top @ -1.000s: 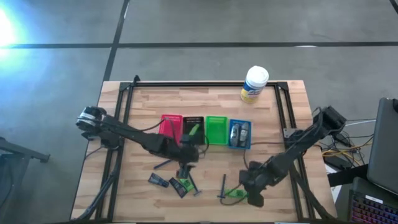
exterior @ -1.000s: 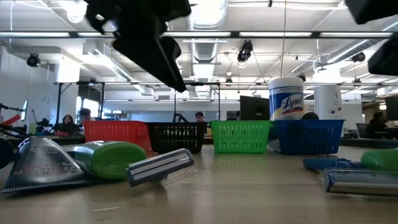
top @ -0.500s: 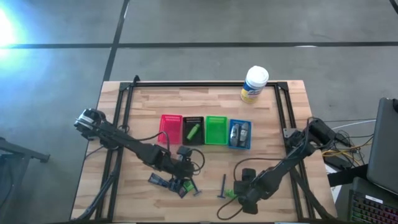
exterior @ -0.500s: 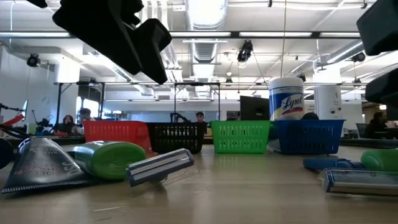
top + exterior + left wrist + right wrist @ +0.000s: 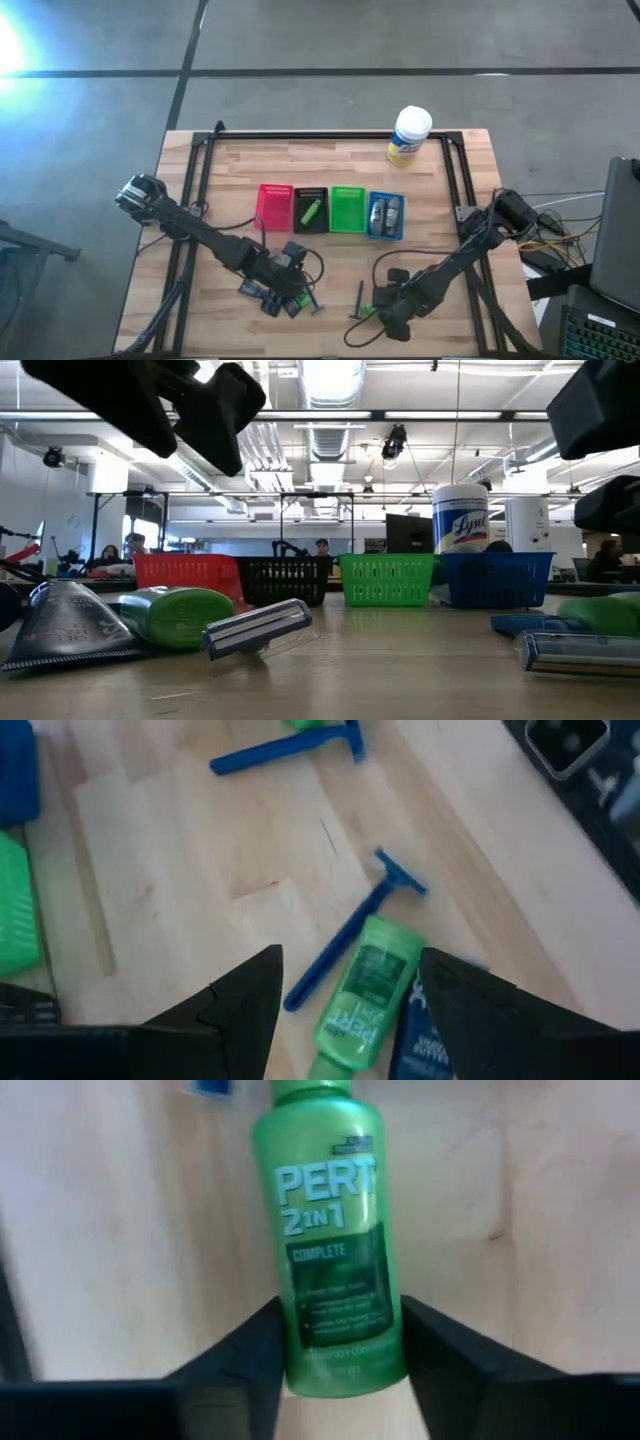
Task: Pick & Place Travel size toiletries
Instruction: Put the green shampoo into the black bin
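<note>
Two tools at work. Right tool (image 5: pixel 337 1380) is closing, straddling a green bottle (image 5: pixel 334 1230) lying on the table (image 5: pixel 440 200), fingers against its sides. Left tool (image 5: pixel 345 995) is spread above another green bottle (image 5: pixel 362 985) beside a blue razor (image 5: pixel 350 930).

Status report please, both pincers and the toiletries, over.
Left pincer open above green bottle and blue razor. Right pincer closing on Pert bottle. Nothing blocking.

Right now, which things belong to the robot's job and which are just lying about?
Job: shampoo bottle at right gripper; Pert bottle and blue razor under left gripper; second razor; green bottle in black tray; grey bottles in blue tray.
Lying about: white canister.
</note>
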